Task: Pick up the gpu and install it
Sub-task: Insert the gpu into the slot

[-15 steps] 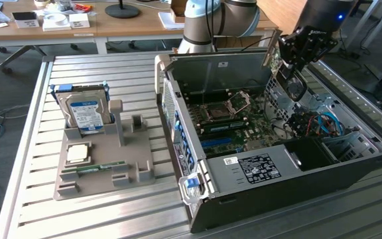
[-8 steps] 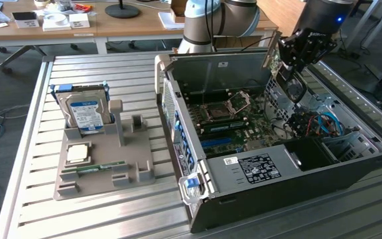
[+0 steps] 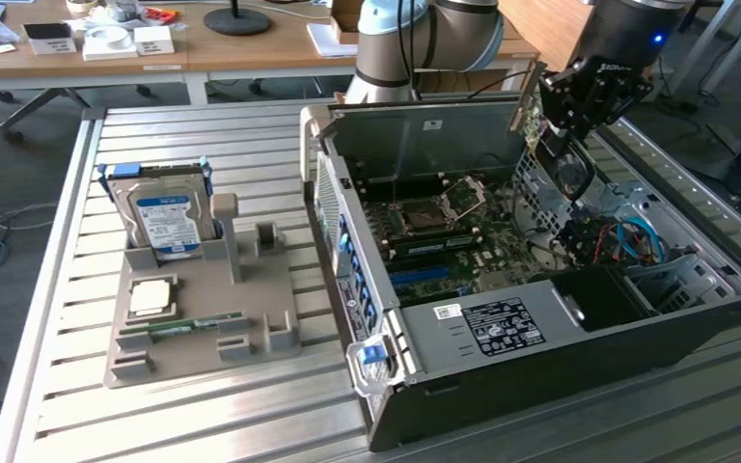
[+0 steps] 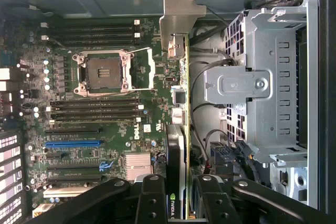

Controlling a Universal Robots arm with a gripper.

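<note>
In the exterior view my tool [image 3: 562, 108] hangs over the far corner of the open computer case [image 3: 679, 318], toward the exterior view's right, and it is closed on the gpu [image 3: 525, 101], which stands on edge in the air above the motherboard [image 3: 448, 222], touching nothing else that I can make out. The case lies on the slatted desk [image 3: 216, 405]. In the wrist view the tool [image 4: 178, 203] pinches the gpu [image 4: 181, 103] by its 2 flat faces, so I see the card edge-on, its silvery bracket [image 4: 178, 11] at the end away from my fingers [image 4: 152, 200]. The card hangs over the strip between the motherboard and the metal drive cage [image 4: 262, 77], just beside some loose cables [image 4: 202, 95] and well apart from the blue slot [image 4: 73, 143]. As I judge it, I am carrying the card, and nothing is seated. Doing this well means keeping the grip firm and the card square, holding its long edge parallel to the slots, keeping the bracket clear of the cables and cage, and moving slowly so nothing snags.
</note>
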